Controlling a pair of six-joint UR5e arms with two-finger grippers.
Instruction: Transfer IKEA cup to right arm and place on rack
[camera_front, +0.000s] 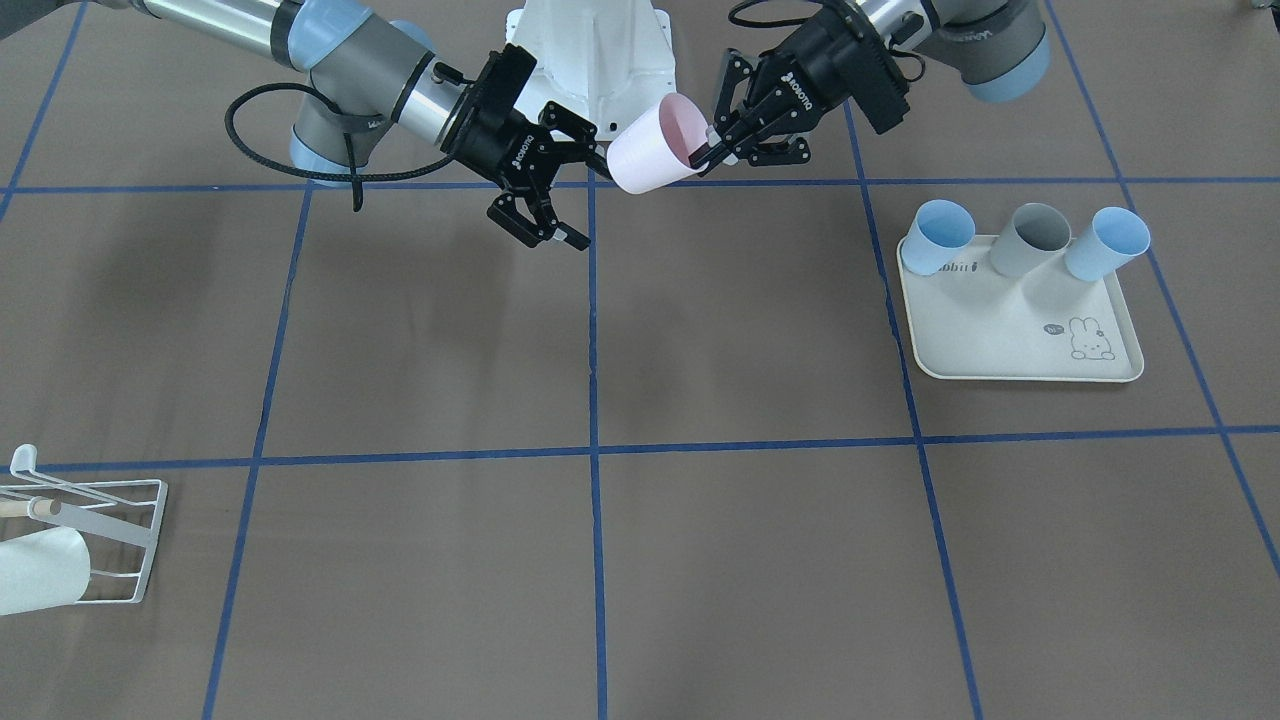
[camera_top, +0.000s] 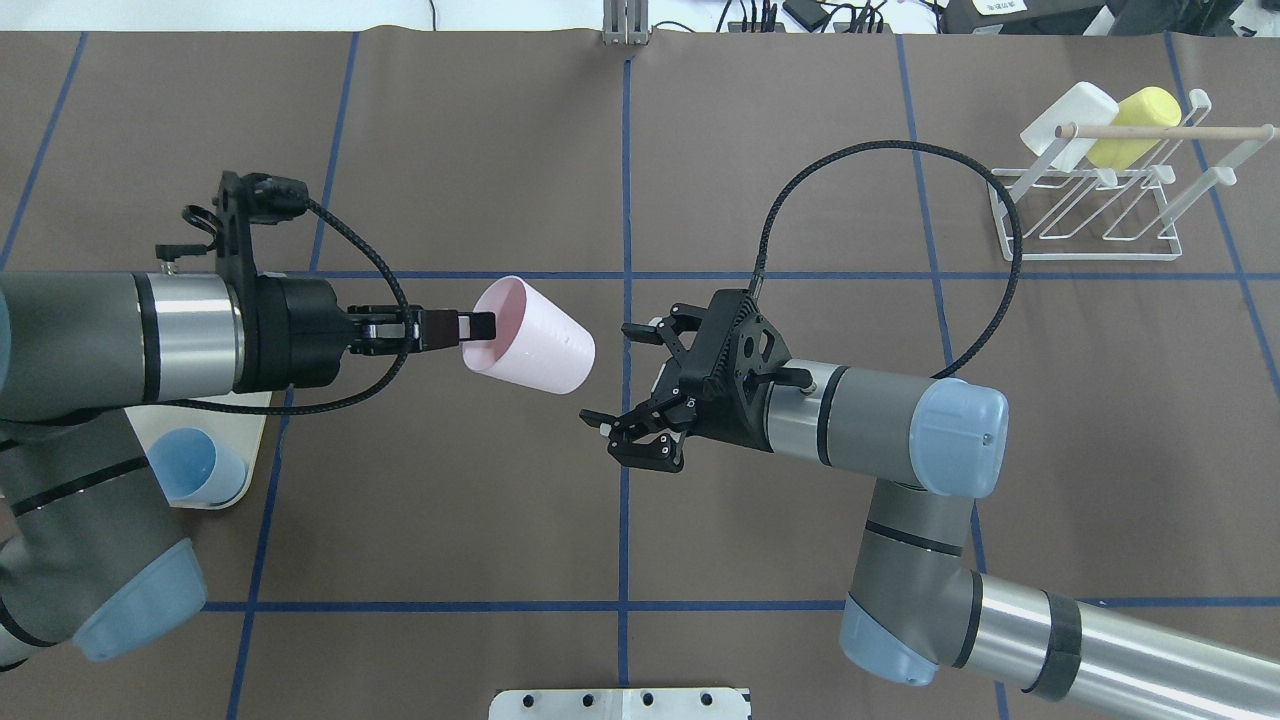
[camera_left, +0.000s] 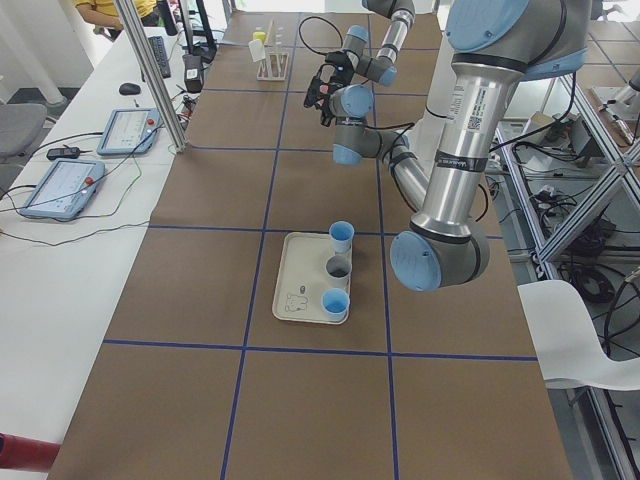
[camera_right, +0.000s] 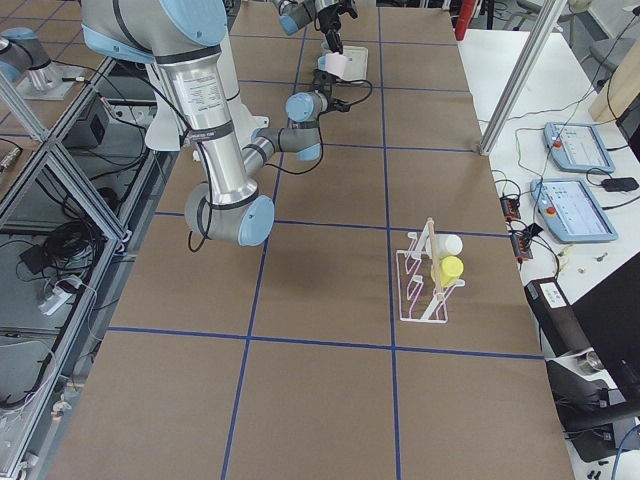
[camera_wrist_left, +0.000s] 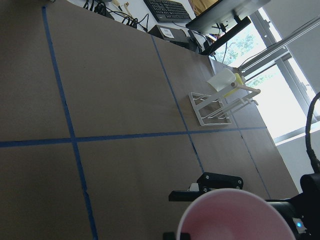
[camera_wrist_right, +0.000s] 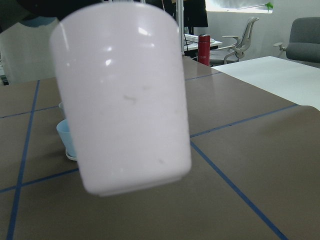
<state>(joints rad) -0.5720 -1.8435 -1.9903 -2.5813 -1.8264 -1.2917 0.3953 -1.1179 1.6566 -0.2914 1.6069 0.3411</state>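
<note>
The pink cup (camera_top: 530, 335) is held in the air above the table (camera_top: 400, 500), near its middle, tipped on its side with the base pointed at the right hand (camera_top: 622, 375). It is pinched at the rim by the left hand (camera_top: 478, 327), with one finger apparently inside the mouth and one outside. The right hand is spread wide, holds nothing, and stands just apart from the cup.

The cup is judged to be light, stiff, thin-walled plastic, smooth and tapered, so a grip could slide toward the narrow base. It would best be taken across the wall near mid-body, clear of the left fingers.

In the right wrist view only the cup's wall and base are seen, filling the upper left of the frame, and the rim pinch is hidden. The open mouth is shown in the left wrist view, with the rack (camera_wrist_left: 216, 106) well beyond it, carrying a white cup (camera_top: 1068, 122) and a yellow cup (camera_top: 1135, 125). The tray (camera_front: 1000, 350) with three other cups (camera_front: 1040, 240) is shown most plainly in the front-facing view.
</note>
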